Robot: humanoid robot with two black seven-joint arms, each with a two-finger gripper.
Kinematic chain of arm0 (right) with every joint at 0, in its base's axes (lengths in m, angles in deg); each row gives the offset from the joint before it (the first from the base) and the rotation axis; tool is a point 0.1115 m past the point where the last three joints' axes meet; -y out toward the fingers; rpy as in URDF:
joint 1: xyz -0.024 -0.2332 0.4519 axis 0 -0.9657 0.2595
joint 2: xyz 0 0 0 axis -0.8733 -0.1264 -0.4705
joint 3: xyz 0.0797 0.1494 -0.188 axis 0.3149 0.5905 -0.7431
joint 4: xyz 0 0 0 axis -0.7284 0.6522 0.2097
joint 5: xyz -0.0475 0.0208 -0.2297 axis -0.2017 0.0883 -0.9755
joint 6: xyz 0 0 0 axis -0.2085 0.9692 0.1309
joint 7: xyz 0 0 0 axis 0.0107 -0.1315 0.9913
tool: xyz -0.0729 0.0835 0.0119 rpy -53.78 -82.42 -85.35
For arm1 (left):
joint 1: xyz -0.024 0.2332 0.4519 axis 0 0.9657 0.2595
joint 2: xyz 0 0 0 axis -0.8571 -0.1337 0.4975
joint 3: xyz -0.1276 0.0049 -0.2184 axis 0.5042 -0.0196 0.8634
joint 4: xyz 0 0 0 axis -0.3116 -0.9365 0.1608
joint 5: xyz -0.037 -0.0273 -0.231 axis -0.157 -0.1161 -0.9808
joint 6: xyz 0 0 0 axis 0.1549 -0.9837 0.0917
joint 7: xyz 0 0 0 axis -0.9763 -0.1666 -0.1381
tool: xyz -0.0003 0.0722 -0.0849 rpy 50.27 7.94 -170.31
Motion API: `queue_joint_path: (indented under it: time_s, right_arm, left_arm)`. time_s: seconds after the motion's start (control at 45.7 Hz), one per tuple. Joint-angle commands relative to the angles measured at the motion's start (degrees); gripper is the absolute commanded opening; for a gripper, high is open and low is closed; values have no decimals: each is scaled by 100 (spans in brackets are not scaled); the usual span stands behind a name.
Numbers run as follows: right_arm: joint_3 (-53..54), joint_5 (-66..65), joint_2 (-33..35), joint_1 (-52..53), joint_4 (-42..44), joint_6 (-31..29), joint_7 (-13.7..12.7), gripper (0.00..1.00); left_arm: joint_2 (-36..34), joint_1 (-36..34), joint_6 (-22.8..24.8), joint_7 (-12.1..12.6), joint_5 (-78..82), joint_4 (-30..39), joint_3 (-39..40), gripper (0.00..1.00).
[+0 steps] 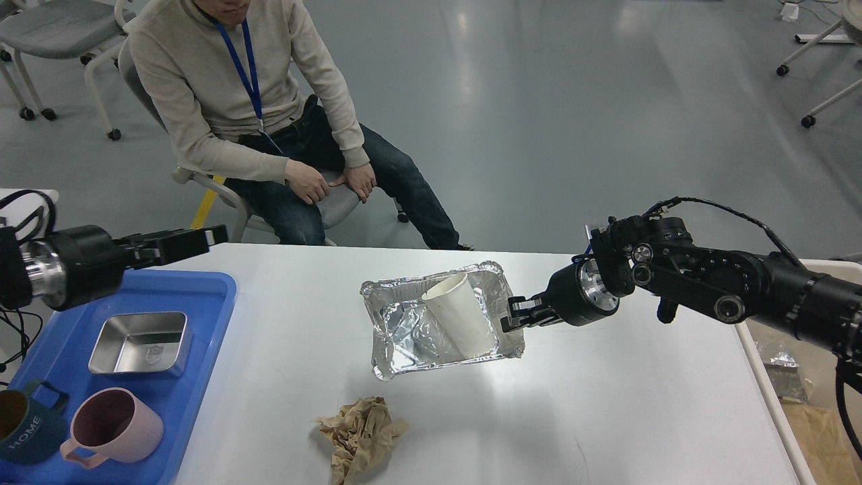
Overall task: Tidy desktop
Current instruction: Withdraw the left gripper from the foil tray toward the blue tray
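Observation:
The white desktop (606,404) fills the lower part of the head view. My right gripper (514,322) is shut on the right rim of a crumpled foil tray (397,337), which hangs tilted just above the middle of the desktop. A white paper cup (461,316) lies on its side inside the foil tray. A crumpled brown paper wad (360,434) rests on the desktop near the front edge. My left gripper (202,239) hovers at the far left above the blue tray, holding nothing; its fingers are seen side-on and dark.
A blue tray (202,296) at the left holds a steel box (140,343), a pink mug (111,428) and a dark mug (23,424). A beige bin (808,431) with a foil scrap (781,377) stands at the right. A seated person (256,121) faces the far edge.

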Motion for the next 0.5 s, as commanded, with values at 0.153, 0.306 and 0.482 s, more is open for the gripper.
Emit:
queue_joint_path:
  time_s: [0.153,0.306,0.482]
  right_arm:
    - [14,-7,67,-5,-8,9,-1,0]
    - [14,2,111,-5,-8,9,-1,0]
    - [14,-7,111,-5,-17,9,8,0]
  left_arm:
    - [-940,831,-111,-325,-348,150,-40,89]
    - [-1028,1025,-296,-351,-630,150,-40,92]
    - [-1054,1025,-305,-369,-630,150,-40,94]
